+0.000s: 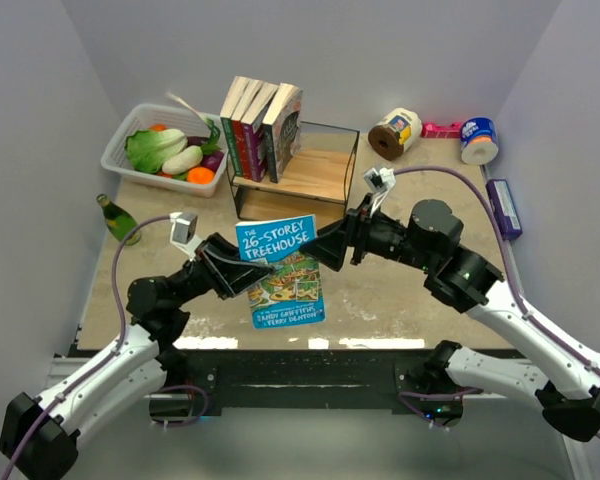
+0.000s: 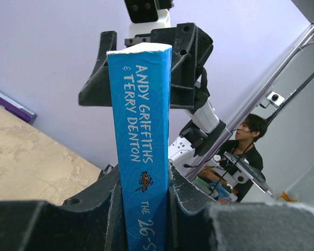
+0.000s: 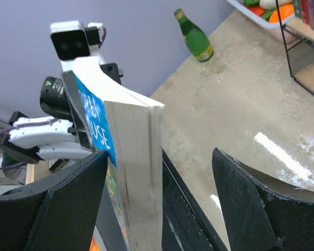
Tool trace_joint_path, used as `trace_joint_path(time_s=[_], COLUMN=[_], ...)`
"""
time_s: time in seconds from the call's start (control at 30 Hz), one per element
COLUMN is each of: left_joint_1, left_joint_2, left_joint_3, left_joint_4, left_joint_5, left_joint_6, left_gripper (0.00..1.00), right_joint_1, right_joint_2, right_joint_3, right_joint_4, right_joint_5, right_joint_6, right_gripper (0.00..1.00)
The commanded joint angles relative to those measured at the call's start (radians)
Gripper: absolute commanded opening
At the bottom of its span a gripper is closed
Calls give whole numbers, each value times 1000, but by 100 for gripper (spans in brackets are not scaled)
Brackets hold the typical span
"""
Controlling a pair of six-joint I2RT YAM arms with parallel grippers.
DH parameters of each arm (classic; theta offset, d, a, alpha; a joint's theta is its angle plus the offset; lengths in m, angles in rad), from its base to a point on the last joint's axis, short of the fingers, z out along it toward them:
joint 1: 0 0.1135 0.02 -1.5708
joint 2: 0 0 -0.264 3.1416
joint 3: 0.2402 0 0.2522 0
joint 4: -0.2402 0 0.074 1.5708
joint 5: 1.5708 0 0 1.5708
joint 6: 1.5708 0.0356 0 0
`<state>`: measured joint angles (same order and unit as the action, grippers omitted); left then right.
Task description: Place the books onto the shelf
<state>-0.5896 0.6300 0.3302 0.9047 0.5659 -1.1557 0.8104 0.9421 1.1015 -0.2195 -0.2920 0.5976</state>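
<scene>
Looking down from above, I am holding the Treehouse paperback point(image 1: 280, 272) in the air between my two hands, with its cover facing up. My left gripper point(image 1: 248, 268) is clamping the spine edge, and my right gripper point(image 1: 325, 250) is sitting at the opposite, page-edge side. The shelf point(image 1: 320, 175) is standing beyond both hands. Four books point(image 1: 260, 125) are leaning together at its left end, with bare board to their right. A vegetable basket point(image 1: 120, 160) is lying far ahead of my left hand and off to its outer side, and a green bottle point(image 1: 118, 220) is standing nearer on that side.

In my left wrist view, the paperback's blue spine is running straight up between my fingers point(image 2: 83, 219). They are pressing on both covers near its lower end.

In my right wrist view, my fingers point(image 3: 57, 204) are standing wide apart around the cream page edge. The book is lying close to one finger and well clear of the other, so I am judging that this hand is bearing no weight.

To do this step well, I am planning to close my right hand on the page edge, then open my left. My left hand is gripping only a narrow strip, so the book could pivot. Then my left hand should grip the book again, carry it forward, turn it upright and slide it in, page edge first, beside the leaning four.
</scene>
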Motion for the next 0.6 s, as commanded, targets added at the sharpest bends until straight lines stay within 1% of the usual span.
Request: trace_joint_path(time_s=[0.0, 0.13, 0.23, 0.27, 0.33, 0.37, 0.4, 0.43, 0.47, 0.5, 0.53, 0.57], left_joint_1=[2, 4, 2, 2, 2, 2, 4, 5, 11, 14, 16, 23], left_joint_2=[55, 91, 102, 102, 102, 102, 99, 96, 93, 85, 82, 80], left_joint_3=[79, 93, 98, 102, 108, 118, 127, 139, 173, 191, 210, 245], left_joint_4=[204, 253, 258, 250, 214, 195, 171, 137, 49, 1, -76, -107], left_joint_5=[74, 106, 112, 112, 123, 129, 143, 149, 152, 150, 150, 152], left_joint_6=[-78, -102, -99, -90, -75, -52, -33, -12, 41, 69, 95, 143], left_gripper=[0, 0, 0, 0, 0, 6, 28, 38, 45, 55, 57, 59], right_joint_1=[1, 1, 1, 1, 0, -4, -7, -11, -16, -19, -33, -39], right_joint_2=[-3, 32, 66, 66, 64, 64, 67, 72, 73, 75, 75, 76], right_joint_3=[-78, -94, -98, -109, -112, -98, -86, -71, -39, -25, -13, 10], right_joint_4=[208, 293, 321, 345, 351, 329, 306, 280, 229, 223, 186, 152], right_joint_5=[-68, -127, -159, -170, -173, -174, -180, -185, -191, -206, -216, -226], right_joint_6=[45, 68, 71, 73, 74, 64, 54, 30, 18, 7, -7, -12], right_gripper=[84, 83, 77, 67, 52, 35, 28, 20, 8, 3, 0, 0])
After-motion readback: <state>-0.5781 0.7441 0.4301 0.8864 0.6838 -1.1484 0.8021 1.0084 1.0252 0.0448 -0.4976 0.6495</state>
